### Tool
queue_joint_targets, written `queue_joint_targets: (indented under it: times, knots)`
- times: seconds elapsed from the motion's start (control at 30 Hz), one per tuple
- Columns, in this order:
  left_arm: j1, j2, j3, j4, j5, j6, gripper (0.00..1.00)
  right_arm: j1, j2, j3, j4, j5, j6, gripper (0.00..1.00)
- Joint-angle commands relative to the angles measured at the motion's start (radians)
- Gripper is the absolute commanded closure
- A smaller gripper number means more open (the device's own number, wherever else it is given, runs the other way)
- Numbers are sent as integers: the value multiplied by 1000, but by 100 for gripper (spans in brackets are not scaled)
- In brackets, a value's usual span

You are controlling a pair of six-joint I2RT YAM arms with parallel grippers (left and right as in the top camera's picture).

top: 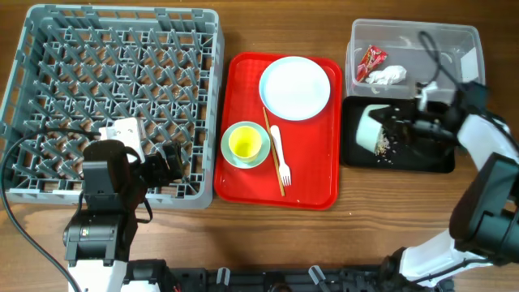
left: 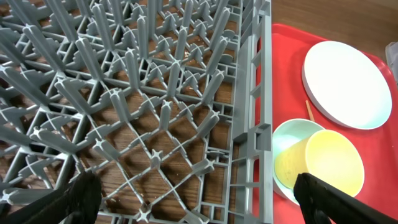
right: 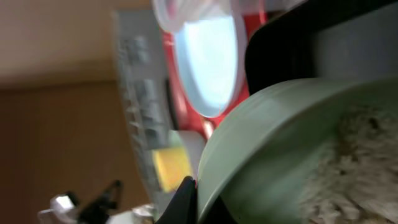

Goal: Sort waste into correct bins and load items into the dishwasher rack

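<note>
The right arm reaches in from the near right edge of the table, its forearm angled toward the far side. The right gripper (top: 401,128) is pinched on the rim of a pale mint bowl (top: 371,127), which is tipped on its side with its mouth toward the gripper. Directly beneath this gripper lies the black tray (top: 430,161), with rice-like crumbs (top: 388,146) scattered just under the bowl's rim. Just beyond the gripper sits the clear tub (top: 462,40), holding a red sachet (top: 371,61) and a white napkin (top: 388,77). The left arm is folded low at the near left. The left gripper (top: 166,165) hangs over the near right corner of the grey rack (top: 122,11), its fingers (left: 78,199) spread wide with nothing between them. To that gripper's right, a red tray (top: 243,162) carries a white plate (top: 294,88), a second bowl (top: 235,154) with a yellow cup (top: 246,143) inside, a fork (top: 285,172) and a wooden stick (top: 267,122). Everything rests on a brown wooden table (top: 389,211).
</note>
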Motion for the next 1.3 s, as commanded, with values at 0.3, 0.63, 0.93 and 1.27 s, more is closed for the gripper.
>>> queue_joint_targets:
  times: [0.3, 0.63, 0.93, 1.27]
  knots:
    - [5, -4, 19, 3, 16, -2, 0, -132, 22, -37, 242, -464, 377, 96]
    - [5, -4, 19, 4, 15, -2, 0, -89, 21, -47, 205, -337, 146, 96]
    - [5, -4, 19, 3, 15, -2, 0, 268, -245, 77, -9, 384, 39, 96]
    - [5, -4, 19, 3, 16, -3, 0, 753, -230, 156, 288, 1058, -177, 96]
